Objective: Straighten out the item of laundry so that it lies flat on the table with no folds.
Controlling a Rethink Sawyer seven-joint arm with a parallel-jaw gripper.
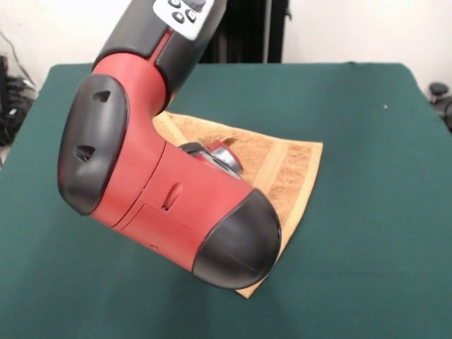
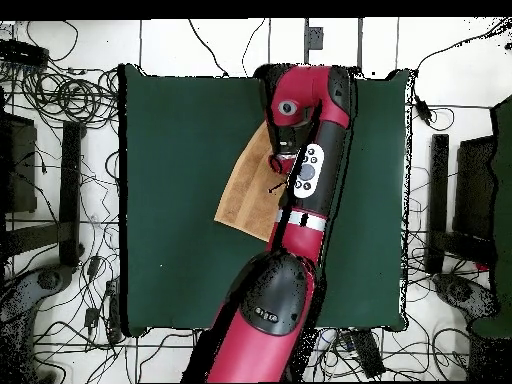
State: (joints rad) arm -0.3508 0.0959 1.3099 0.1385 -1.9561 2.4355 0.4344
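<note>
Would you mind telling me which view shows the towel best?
The front view: the towel shows its right part with a paler band and a corner, though the arm hides its left part. Overhead, only a tan wedge shows beside the arm, without detail.

Wide open green surface (image 1: pixel 367 233) on every side of the towel (image 1: pixel 289 169). Blocked above the towel's middle by the bulky red-and-black arm (image 1: pixel 176 205) (claw hidden beneath it), leaving only the right-hand and far edges reachable in the front view.
</note>
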